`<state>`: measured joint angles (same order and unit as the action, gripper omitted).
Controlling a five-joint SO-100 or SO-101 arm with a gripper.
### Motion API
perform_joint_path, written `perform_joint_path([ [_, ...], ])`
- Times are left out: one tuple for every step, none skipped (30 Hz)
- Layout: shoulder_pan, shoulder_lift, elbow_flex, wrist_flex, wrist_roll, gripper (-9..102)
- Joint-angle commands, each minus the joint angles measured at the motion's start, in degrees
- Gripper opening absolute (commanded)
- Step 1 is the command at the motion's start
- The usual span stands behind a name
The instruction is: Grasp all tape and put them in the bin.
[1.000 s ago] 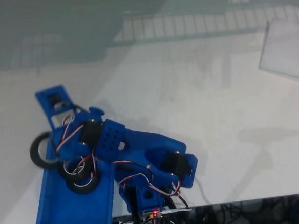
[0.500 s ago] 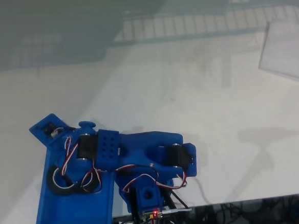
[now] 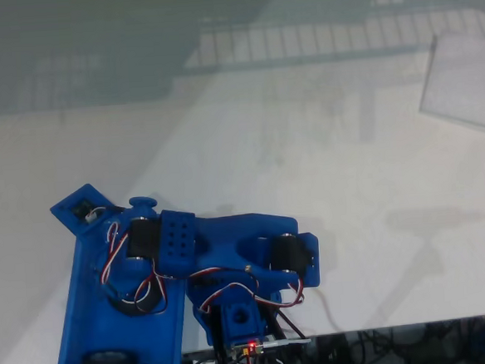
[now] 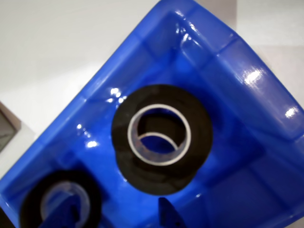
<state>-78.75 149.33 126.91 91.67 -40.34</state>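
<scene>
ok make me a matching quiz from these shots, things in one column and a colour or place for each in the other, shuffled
Things:
1. bin
2. roll of tape in the middle of the wrist view
3. translucent sheet
4. small red light

Places and colours:
A. on the arm's base at the bottom edge of the fixed view
B. bright blue, at the lower left of the fixed view
C. on the table at the right edge of the fixed view
D. black with a whitish core, lying in the bin

Pairs: 1-B, 2-D, 3-C, 4-A

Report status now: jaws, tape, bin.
Gripper above blue plastic bin, jaws part open. Three black ring-shaped tape rolls in bin: one, another, a third. Nothing in the way.
</scene>
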Motion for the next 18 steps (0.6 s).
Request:
perform_joint_path([
  [2.3,0.5,-2.0,-0.5,0.4,21],
  [3.9,0.3,-2.5,-1.1,0.7,21],
  [6.0,-0.1,-3.0,-1.8,1.0,20],
  [8.8,-0.4,-3.2,-3.5,1.0,19],
  [12.1,-0.6,-3.3,-5.8,1.4,18],
  [15.7,-1.1,-3.5,-8.5,1.9,16],
  [19.5,-1.7,-3.6,-12.0,2.8,12],
  [23.6,-2.5,-3.6,-15.4,3.9,9],
  [27.5,-3.2,-3.6,-18.7,5.0,6],
  [31.6,-3.8,-3.5,-21.8,6.4,2],
  [35.5,-4.3,-3.3,-24.4,7.6,0],
  [39.5,-4.9,-3.2,-27.1,8.9,0],
  [43.3,-5.6,-3.1,-29.3,10.3,0],
  [47.0,-6.2,-2.6,-31.4,11.7,0],
  [50.7,-6.2,-1.5,-33.9,13.1,0],
  [54.2,-5.8,0.1,-36.6,14.1,0],
  [57.5,-5.5,1.4,-38.8,14.9,0],
  [60.6,-5.1,2.9,-40.7,15.8,0],
])
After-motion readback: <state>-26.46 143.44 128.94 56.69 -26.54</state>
